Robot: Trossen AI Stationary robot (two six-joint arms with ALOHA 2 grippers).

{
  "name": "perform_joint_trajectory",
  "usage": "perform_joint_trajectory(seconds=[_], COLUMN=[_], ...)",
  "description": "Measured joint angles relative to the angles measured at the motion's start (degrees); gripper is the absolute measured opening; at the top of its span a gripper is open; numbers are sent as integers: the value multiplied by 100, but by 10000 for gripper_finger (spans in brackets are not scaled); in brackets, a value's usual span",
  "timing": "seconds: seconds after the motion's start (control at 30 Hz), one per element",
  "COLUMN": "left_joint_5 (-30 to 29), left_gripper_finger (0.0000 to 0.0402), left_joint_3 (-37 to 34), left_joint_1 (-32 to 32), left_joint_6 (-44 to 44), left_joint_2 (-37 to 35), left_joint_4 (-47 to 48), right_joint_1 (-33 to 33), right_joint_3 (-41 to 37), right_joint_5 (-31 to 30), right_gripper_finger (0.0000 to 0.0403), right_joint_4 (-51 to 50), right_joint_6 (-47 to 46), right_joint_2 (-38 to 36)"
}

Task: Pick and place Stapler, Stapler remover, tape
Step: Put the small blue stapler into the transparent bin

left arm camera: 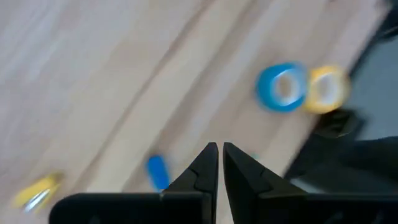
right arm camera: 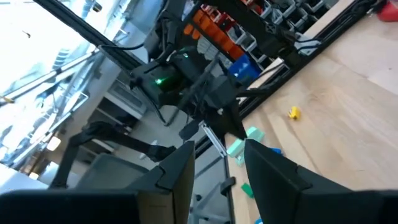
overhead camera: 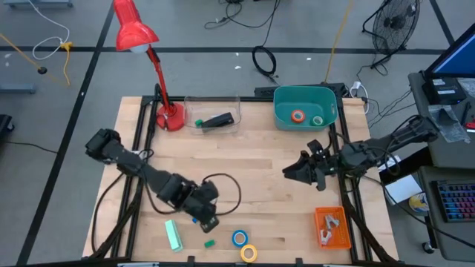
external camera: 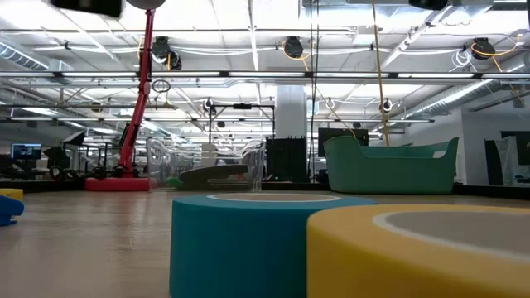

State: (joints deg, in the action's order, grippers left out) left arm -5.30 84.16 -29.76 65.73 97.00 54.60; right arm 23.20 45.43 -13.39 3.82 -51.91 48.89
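A blue tape roll (overhead camera: 239,238) and a yellow one (overhead camera: 249,253) lie flat side by side at the table's near edge; both fill the low view (blue (external camera: 248,244), yellow (external camera: 422,252)). An orange roll (overhead camera: 297,116) and a green roll (overhead camera: 318,120) lie in the teal bin (overhead camera: 286,100). A dark stapler (overhead camera: 219,120) lies in a clear box (overhead camera: 189,111) at the back. My left gripper (overhead camera: 210,222) hangs shut above the table, left of the blue roll (left arm camera: 283,87), touching nothing. My right gripper (overhead camera: 289,172) stands open and empty over the table's right half.
A pale green block (overhead camera: 173,235) and a small green piece (overhead camera: 210,242) lie near the front edge beside my left gripper. An orange tray (overhead camera: 343,236) sits at the front right, a red desk lamp (overhead camera: 169,117) at the back left. Bare wood lies mid-table.
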Motion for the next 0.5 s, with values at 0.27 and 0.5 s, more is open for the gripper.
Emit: perform_joint_trajectory(seconds=[0.27, 0.5], left_joint_5=[557, 1528], left_gripper_finger=[30, 131], left_joint_3=[0, 0], left_joint_1=[-26, 312], left_joint_6=[-76, -201], left_joint_2=[386, 1177], left_joint_4=[1017, 1103], right_joint_1=[2, 11], right_joint_3=[0, 0], right_joint_5=[153, 198], right_gripper_finger=[132, 132], right_joint_4=[-22, -27], right_joint_6=[5, -7], right_joint_2=[73, 69])
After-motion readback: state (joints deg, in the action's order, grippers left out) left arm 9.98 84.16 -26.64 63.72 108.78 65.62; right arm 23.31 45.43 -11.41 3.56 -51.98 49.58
